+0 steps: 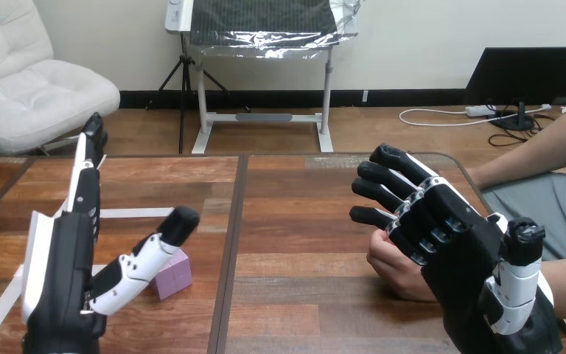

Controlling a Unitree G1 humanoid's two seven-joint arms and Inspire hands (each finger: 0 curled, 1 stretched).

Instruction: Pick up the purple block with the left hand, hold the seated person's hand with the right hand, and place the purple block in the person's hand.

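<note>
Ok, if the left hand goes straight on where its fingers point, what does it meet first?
Probably nothing: the left hand points away along the table; the purple block sits well below it, on the table.

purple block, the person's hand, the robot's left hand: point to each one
purple block [175, 278]: head view, its front face
person's hand [390, 262]: head view, its uncovered left part
left hand [60, 276]: head view, its black palm

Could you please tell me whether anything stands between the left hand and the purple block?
Nothing visible does. The left hand is open well above the purple block, its thumb hiding the block's upper left part from view.
</note>
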